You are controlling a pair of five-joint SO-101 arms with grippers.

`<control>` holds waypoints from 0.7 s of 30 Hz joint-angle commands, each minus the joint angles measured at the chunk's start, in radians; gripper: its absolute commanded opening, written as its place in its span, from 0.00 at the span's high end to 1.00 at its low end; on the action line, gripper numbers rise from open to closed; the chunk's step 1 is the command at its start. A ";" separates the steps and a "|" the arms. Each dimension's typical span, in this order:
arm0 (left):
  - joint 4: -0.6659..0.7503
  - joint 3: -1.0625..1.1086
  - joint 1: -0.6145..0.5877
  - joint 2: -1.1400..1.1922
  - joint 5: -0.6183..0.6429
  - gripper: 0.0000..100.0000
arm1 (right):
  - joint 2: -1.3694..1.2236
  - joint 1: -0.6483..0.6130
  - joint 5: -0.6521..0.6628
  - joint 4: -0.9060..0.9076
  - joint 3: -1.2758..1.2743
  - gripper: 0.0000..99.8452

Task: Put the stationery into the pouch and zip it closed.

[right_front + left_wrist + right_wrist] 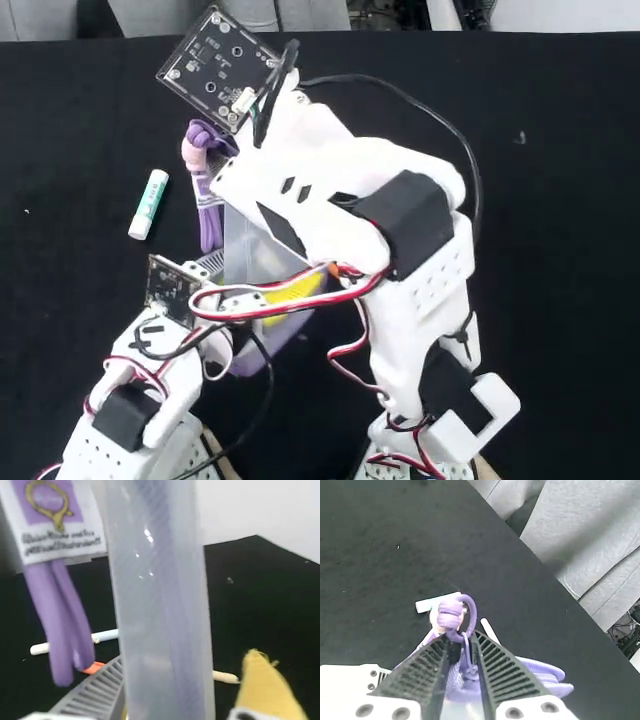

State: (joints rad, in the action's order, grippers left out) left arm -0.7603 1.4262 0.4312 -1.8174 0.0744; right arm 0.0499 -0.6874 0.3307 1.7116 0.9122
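Observation:
The pouch (238, 250) is translucent with purple trim and hangs over the table's middle, partly under the arms. My right gripper (460, 637) is shut on its purple zip pull (465, 647), just below the knotted purple cord (451, 614). My left gripper (255, 305) is closing on the pouch's near end (160, 605), with the grey ribbed finger (95, 695) on one side and the yellow finger (265, 685) on the other. A white glue stick (148, 203) with a green label lies left of the pouch. A white pen (75, 642) lies beyond the pouch's purple strap (65, 635).
A second pale pen (225, 676) lies on the black table (560, 200) by the yellow finger. A small orange item (92, 667) shows under the strap. The right arm's body (400, 260) covers much of the pouch. The table's right half is bare.

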 commanded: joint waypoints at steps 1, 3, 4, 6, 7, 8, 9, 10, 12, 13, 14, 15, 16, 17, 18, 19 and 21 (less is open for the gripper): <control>0.014 -0.010 -0.061 -0.006 -0.043 0.86 | 0.048 -0.011 0.012 -0.031 0.005 0.99; 0.034 -0.016 -0.082 -0.006 -0.135 0.93 | 0.045 -0.011 0.014 -0.031 0.008 0.99; 0.035 -0.016 -0.085 -0.006 -0.170 0.94 | 0.045 -0.009 0.014 -0.031 0.008 0.99; 0.032 -0.015 -0.081 -0.006 -0.207 0.95 | 0.045 -0.009 0.014 -0.031 0.008 0.98; 0.032 -0.015 -0.081 -0.006 -0.209 0.95 | 0.045 -0.009 0.014 -0.032 0.008 0.98; 0.032 -0.015 -0.081 -0.006 -0.209 0.95 | 0.045 -0.009 0.014 -0.034 0.008 0.98; 0.032 -0.016 -0.081 -0.006 -0.212 0.95 | 0.045 -0.009 0.012 -0.041 0.005 0.98; 0.034 -0.016 -0.082 -0.006 -0.215 0.95 | 0.047 -0.009 0.012 -0.044 0.002 0.98; 0.035 -0.015 -0.082 -0.006 -0.215 0.95 | 0.047 -0.009 0.012 -0.044 0.002 0.98; 0.038 -0.012 -0.084 -0.006 -0.216 0.95 | 0.047 -0.011 0.012 -0.044 0.002 0.98; 0.038 -0.010 -0.084 -0.006 -0.216 0.95 | 0.047 -0.014 0.012 -0.043 0.001 0.98; 0.038 -0.008 -0.084 -0.006 -0.216 0.95 | 0.048 -0.015 0.012 -0.040 0.001 0.97; 0.038 -0.007 -0.084 -0.006 -0.216 0.95 | 0.050 -0.017 0.012 -0.038 0.001 0.93; 0.034 -0.007 -0.084 -0.006 -0.216 0.95 | 0.051 -0.020 0.012 -0.035 0.001 0.90; 0.034 -0.007 -0.084 -0.006 -0.216 0.95 | 0.051 -0.029 0.014 -0.029 0.002 0.86; 0.032 -0.007 -0.084 -0.006 -0.216 0.95 | 0.051 -0.035 0.014 -0.021 0.007 0.83; 0.032 -0.005 -0.084 -0.006 -0.216 0.95 | 0.051 -0.044 0.021 -0.014 0.008 0.79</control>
State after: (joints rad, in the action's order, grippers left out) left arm -0.7449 1.4293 0.3498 -1.8159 -0.1235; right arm 0.0514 -0.6981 0.3368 1.6993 0.9106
